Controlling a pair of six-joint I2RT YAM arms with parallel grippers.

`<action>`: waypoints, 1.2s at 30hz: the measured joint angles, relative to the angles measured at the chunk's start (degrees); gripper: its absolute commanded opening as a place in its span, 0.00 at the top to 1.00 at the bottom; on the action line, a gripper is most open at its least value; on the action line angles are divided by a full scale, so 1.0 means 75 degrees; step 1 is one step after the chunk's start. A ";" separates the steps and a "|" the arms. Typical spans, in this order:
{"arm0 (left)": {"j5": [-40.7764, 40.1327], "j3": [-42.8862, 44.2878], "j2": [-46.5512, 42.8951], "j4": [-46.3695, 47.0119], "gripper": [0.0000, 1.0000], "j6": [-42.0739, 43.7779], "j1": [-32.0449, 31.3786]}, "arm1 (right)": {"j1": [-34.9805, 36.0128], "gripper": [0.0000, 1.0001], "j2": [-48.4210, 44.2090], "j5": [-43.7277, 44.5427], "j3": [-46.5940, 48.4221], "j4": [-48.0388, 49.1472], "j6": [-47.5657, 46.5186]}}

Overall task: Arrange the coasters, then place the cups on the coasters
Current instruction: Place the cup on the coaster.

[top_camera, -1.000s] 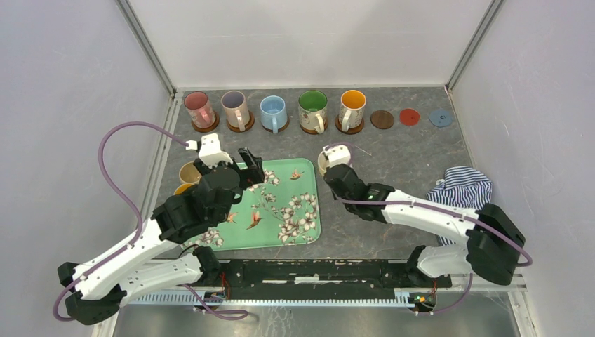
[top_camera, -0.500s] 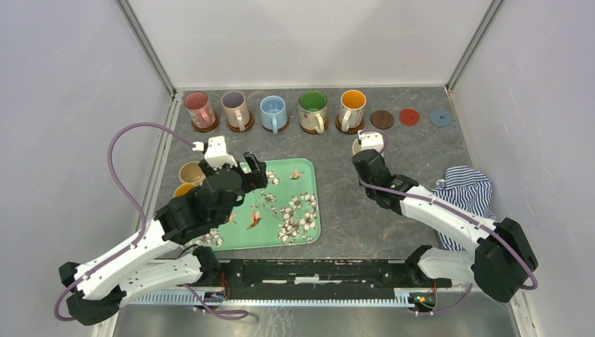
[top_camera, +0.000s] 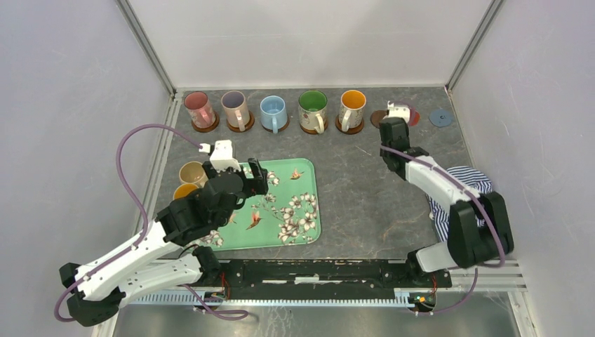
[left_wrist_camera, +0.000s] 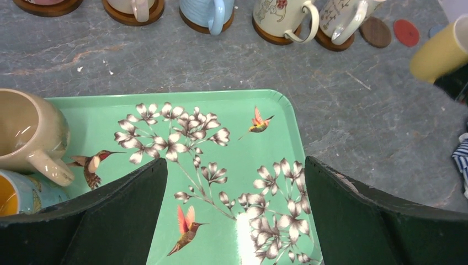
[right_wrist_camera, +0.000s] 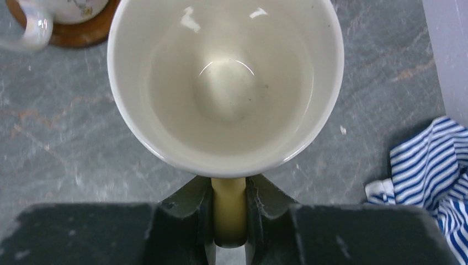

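Five cups stand on wooden coasters along the back: pink [top_camera: 198,108], lilac [top_camera: 235,108], light blue [top_camera: 273,111], green [top_camera: 313,108], orange [top_camera: 352,107]. To their right lie three small coasters: dark brown [top_camera: 377,119], red [top_camera: 412,116], blue-grey [top_camera: 440,116]. My right gripper [top_camera: 390,123] [right_wrist_camera: 229,190] is shut on the yellow handle of a cup [right_wrist_camera: 226,83] with a pale inside. It holds the cup over the dark brown and red coasters and partly hides them. My left gripper [top_camera: 254,175] [left_wrist_camera: 234,165] hangs open over the green floral tray [top_camera: 288,217]. A tan cup [top_camera: 191,172] [left_wrist_camera: 27,132] and an orange-inside cup [top_camera: 184,189] sit at the tray's left end.
A blue-striped cloth [top_camera: 463,184] [right_wrist_camera: 430,171] lies crumpled on the right side of the table, under the right arm. White walls with metal posts close in the back and both sides.
My right arm has carried the cup from beside the tray's right corner to the back right, over the small coasters. The left gripper has barely moved and stays open.
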 measured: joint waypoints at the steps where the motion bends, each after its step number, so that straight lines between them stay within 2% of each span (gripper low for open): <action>1: 0.0015 -0.0017 0.0000 -0.0026 0.00 0.0050 0.0000 | -0.0102 1.00 0.0216 -0.0064 0.0160 0.0076 -0.0035; 11: 0.0050 -0.0487 -0.0067 -0.0376 0.00 0.0283 0.0000 | -0.0863 1.00 0.2541 -0.0868 0.2133 0.0542 -0.0367; 24: 0.0029 -0.0606 -0.0227 -0.0525 0.00 0.0338 0.0000 | -0.1370 1.00 0.4590 -0.1609 0.4398 0.0382 -0.0478; 36: 0.0032 -0.0606 -0.0102 -0.0525 0.00 0.0361 0.0000 | -0.1527 1.00 0.5284 -0.1874 0.4832 0.0050 -0.0510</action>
